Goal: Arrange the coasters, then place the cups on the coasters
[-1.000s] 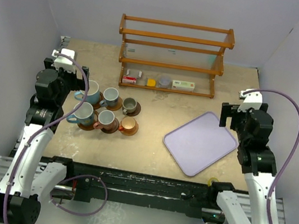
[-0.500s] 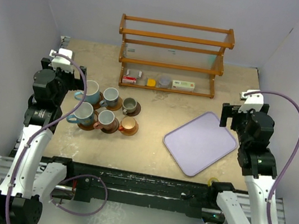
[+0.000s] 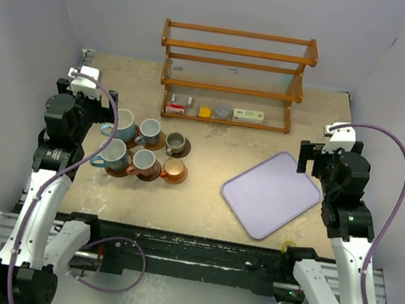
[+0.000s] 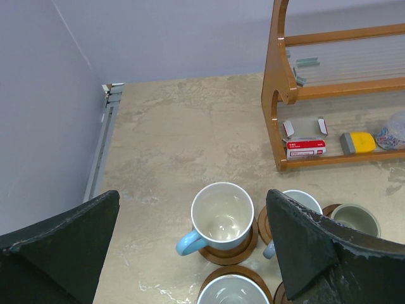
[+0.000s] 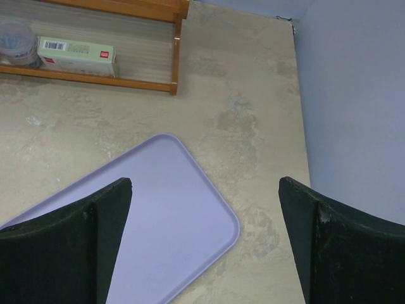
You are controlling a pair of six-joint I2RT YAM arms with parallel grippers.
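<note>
Six cups (image 3: 150, 130) stand on coasters (image 4: 221, 256) in two rows of three on the counter (image 3: 200, 213), before the wooden rack's (image 3: 238, 50) left end, while the left jaws and right jaws stand wide apart, empty.

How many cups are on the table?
6, in two rows left of the tray. Back: blue cup, grey-blue cup, grey cup. Front: light blue cup, brownish cup, orange cup. None appears hidden.
</note>
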